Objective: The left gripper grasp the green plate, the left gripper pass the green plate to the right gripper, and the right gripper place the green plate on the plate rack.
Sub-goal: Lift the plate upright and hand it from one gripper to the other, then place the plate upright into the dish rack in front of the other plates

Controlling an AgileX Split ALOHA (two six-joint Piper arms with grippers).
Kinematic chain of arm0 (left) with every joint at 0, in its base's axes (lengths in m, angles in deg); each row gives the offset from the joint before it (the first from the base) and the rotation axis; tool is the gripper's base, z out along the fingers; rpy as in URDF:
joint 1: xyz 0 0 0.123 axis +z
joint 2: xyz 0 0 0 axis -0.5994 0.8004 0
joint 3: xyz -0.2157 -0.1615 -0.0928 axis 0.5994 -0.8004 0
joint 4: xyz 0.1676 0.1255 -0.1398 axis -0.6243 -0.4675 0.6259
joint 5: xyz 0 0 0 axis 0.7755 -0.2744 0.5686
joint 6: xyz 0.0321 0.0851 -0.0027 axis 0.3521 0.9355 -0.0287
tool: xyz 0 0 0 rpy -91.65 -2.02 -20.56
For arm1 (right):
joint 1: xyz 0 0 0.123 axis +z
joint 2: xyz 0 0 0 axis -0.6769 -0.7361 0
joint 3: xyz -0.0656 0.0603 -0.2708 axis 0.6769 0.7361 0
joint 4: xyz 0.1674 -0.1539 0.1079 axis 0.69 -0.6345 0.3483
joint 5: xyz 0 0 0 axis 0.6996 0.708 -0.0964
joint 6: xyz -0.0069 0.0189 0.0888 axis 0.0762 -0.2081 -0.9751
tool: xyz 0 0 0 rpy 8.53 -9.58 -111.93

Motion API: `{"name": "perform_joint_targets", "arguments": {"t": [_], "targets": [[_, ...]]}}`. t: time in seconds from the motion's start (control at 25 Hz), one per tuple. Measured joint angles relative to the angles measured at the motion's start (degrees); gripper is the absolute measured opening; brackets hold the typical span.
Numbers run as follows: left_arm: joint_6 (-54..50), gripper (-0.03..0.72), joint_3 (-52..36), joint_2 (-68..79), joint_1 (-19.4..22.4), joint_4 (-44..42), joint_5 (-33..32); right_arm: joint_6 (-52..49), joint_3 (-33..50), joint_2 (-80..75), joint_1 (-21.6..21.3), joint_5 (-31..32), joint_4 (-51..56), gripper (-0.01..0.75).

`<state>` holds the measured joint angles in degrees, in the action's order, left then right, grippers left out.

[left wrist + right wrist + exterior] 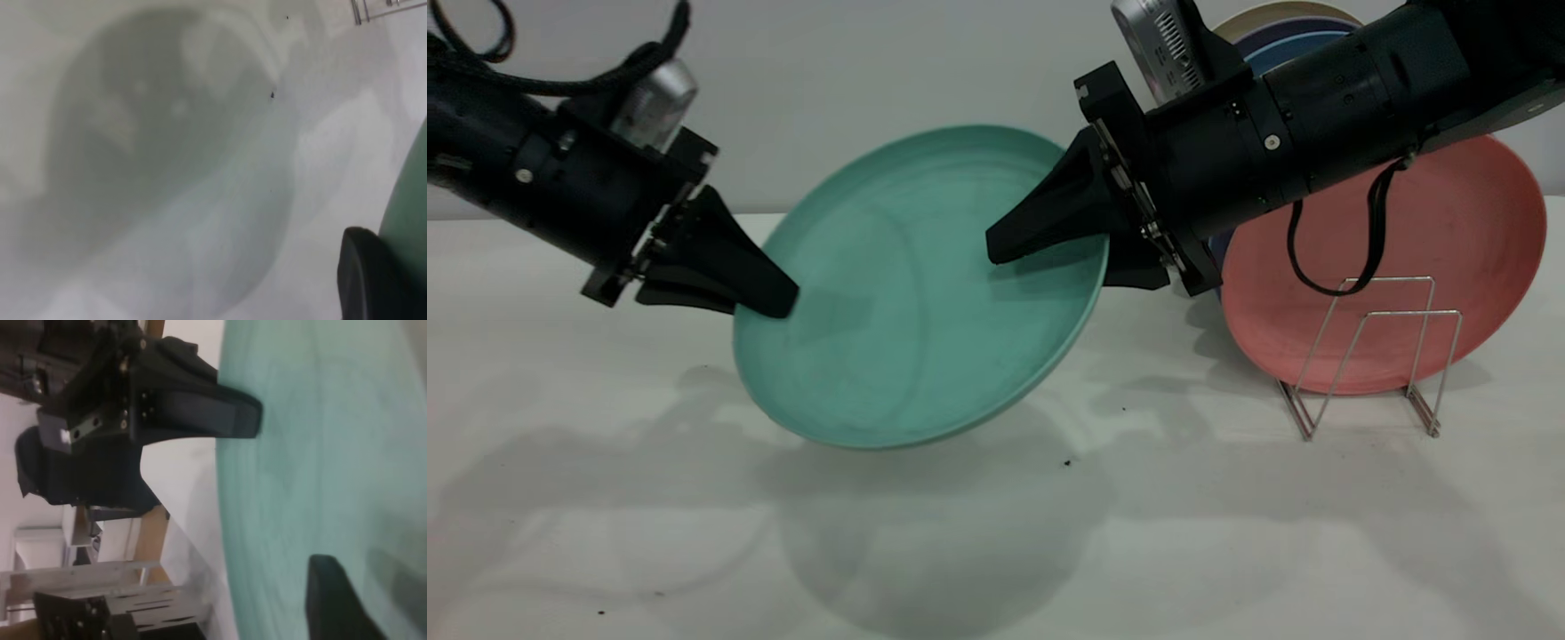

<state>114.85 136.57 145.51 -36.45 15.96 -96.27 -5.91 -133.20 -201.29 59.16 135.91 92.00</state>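
Note:
The green plate point(916, 293) hangs tilted above the table between both arms. My left gripper point(769, 300) is shut on its left rim; one finger point(367, 280) shows against the plate's edge point(410, 213) in the left wrist view. My right gripper point(1032, 253) is open and straddles the plate's right rim, with one finger over the plate's face and the other behind it. In the right wrist view its finger point(333, 600) hovers just off the plate point(333, 453), and the left gripper point(233, 420) clamps the far rim. The plate rack point(1369, 356) stands at the right.
A salmon-pink plate point(1449, 267) leans in the rack, behind its front wire loops. Dark blue plates point(1280, 49) and a cream one show behind the right arm. The white table point(605, 533) lies below, with the plate's shadow on it.

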Motion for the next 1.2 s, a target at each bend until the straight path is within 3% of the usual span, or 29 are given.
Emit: {"name": "perform_joint_targets", "arguments": {"t": [0.08, 0.2, 0.44, 0.6, 0.76, 0.96, 1.2], "targets": [[-0.05, 0.054, 0.00, 0.00, -0.07, 0.14, 0.30, 1.01, 0.00, -0.22, 0.00, -0.44, -0.33, 0.193], [-0.10, 0.153, 0.00, 0.00, -0.07, 0.18, 0.44, 2.23, 0.00, -0.48, 0.00, -0.91, -0.64, 0.180], [-0.16, 0.528, 0.00, -0.07, -0.07, 0.18, 0.37, 5.56, 0.00, -0.43, -0.22, -0.92, -0.97, 0.158], [-0.16, 0.683, 0.00, -1.79, 1.33, -0.95, -2.16, 7.48, 0.00, 0.43, -1.85, -0.75, -2.54, 0.121], [-0.16, 0.701, 0.00, -6.00, 3.84, -2.25, -5.54, 7.75, 0.00, 2.65, -4.26, -0.57, -6.31, 0.121], [0.00, 0.648, 0.00, -12.49, 6.90, -2.60, -6.42, 9.40, 0.00, 6.13, -6.44, -0.54, -13.72, 0.121], [0.83, 0.582, 0.00, -17.28, 7.40, -2.66, -6.62, 24.17, 0.00, 17.04, -6.48, -5.31, -25.78, 0.121]]}}
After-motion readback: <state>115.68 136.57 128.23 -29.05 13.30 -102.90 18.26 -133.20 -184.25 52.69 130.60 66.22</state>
